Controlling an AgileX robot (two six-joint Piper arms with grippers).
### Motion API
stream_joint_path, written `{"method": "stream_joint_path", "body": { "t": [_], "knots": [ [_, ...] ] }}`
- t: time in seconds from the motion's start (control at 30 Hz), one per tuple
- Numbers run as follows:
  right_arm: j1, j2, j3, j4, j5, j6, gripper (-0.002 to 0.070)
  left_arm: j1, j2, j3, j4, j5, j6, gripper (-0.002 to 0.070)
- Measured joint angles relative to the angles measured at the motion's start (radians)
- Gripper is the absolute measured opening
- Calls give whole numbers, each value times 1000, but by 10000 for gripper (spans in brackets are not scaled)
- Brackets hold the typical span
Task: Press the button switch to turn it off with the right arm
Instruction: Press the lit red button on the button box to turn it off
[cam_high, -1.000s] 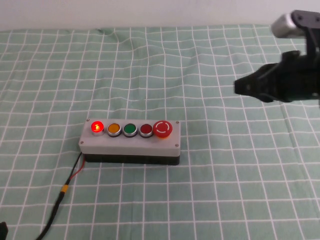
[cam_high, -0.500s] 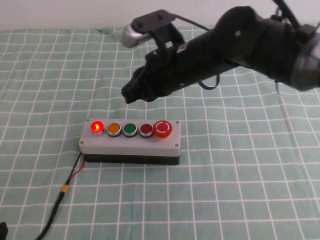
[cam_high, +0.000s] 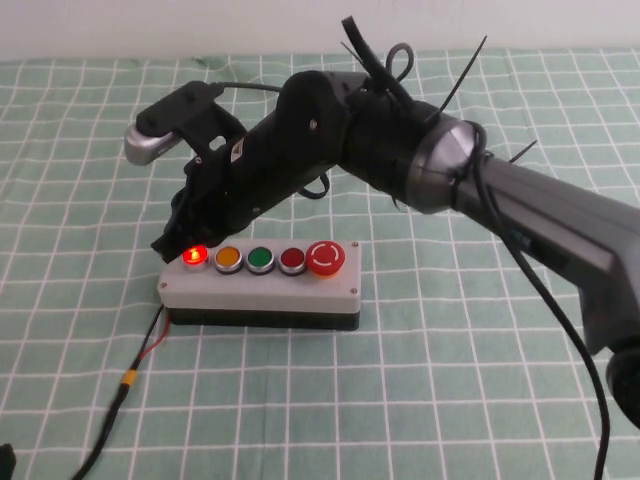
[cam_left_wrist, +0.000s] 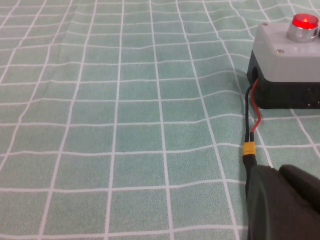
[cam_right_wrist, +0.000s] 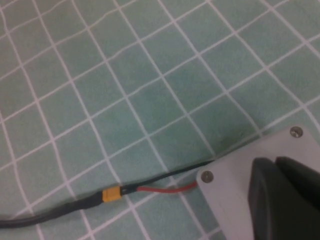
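High view: right gripper (cam_high: 175, 240) closed at the lit red button (cam_high: 193, 255)

The right gripper's fingers (cam_right_wrist: 285, 200) are pressed together, with nothing between them. Their tip hangs at the left end of the grey switch box (cam_high: 260, 290), right at the glowing button; whether it touches the button cannot be told. From the right wrist camera the fingers cover the box's corner beside a lid screw (cam_right_wrist: 205, 176). The right arm (cam_high: 400, 150) reaches across from the right, angled down over the table.

Along the box's top to the right of the lit button sit an amber button (cam_high: 228, 258), a green button (cam_high: 260, 259), a dark red button (cam_high: 292, 260) and a large red stop button (cam_high: 325, 258). A black cable (cam_high: 112, 415) with a yellow plug (cam_high: 129, 378) leaves the box's left end. The box lies on a green checked cloth (cam_high: 480, 380).

The left gripper (cam_left_wrist: 282, 200) sits low beside that cable, near the table's front left; whether it is open or closed cannot be told.
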Motion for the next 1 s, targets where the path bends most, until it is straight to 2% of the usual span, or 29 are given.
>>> {"method": "stream_joint_path", "body": {
  "t": [0.4, 0.53, 0.83, 1.0],
  "knots": [
    [0, 84, -29, -81, -38, 120, -13, 0, 0, 0, 0, 0, 0, -3],
    [0, 57, -62, -121, 16, 123, -14, 0, 0, 0, 0, 0, 0, -3],
    [0, -171, -130, -262, 185, 123, -15, 0, 0, 0, 0, 0, 0, -3],
    [-4, -323, -55, -363, 215, 123, -15, 0, 0, 0, 0, 0, 0, -3]
  ]
}}
